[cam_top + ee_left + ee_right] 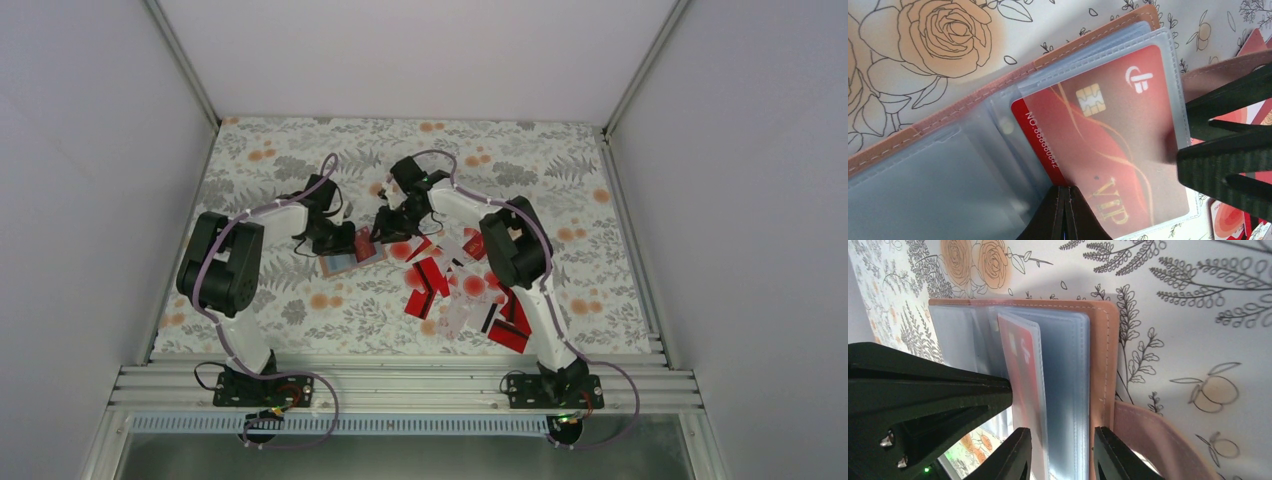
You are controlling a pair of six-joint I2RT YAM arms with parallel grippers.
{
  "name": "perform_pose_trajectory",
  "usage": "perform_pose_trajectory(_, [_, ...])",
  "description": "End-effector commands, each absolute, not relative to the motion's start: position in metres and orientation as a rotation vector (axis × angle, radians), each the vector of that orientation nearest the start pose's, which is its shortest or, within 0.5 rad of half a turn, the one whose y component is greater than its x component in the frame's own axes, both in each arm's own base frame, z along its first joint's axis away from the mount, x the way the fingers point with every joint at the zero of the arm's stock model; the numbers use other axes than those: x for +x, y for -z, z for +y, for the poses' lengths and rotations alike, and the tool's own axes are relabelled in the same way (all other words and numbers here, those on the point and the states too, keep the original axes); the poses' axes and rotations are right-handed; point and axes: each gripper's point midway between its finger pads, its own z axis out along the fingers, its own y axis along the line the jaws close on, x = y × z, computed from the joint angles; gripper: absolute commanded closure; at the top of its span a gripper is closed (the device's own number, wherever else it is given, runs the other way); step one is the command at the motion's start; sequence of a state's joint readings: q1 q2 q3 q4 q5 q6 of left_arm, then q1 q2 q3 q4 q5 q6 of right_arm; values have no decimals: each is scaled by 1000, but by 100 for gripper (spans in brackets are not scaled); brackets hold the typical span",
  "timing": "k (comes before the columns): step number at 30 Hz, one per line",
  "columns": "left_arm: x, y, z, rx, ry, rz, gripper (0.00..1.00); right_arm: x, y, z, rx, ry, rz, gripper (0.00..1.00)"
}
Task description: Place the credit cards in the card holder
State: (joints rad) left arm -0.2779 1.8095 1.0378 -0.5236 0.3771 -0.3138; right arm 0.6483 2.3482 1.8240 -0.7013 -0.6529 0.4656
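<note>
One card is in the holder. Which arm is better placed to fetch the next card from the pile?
Probably right. The loose cards lie beside that arm, and the right gripper has its jaws apart. The left gripper is shut on the card holder, so it is busy.

Card holder [351,262] open — cards [466,291] scattered beside.

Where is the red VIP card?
In the left wrist view, the red VIP card sits inside a clear sleeve of the open card holder, near the middle of the table, just left of the loose cards.
</note>
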Motion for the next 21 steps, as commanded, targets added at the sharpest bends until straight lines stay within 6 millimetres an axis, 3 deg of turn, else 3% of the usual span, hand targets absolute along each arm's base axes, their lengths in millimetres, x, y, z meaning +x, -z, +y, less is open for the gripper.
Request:
perform_pose_trajectory(1, [325, 1, -160, 48, 623, 2961, 98, 354, -63, 393, -489, -1046, 2896, 67])
perform_pose_trajectory(8, [325, 1, -160, 47, 631, 2958, 98, 347, -85, 409, -548, -1210, 2827, 66])
perform_pose_trajectory(21, [323, 1, -160, 50, 633, 2957, 98, 341, -61, 412, -525, -1225, 2889, 68])
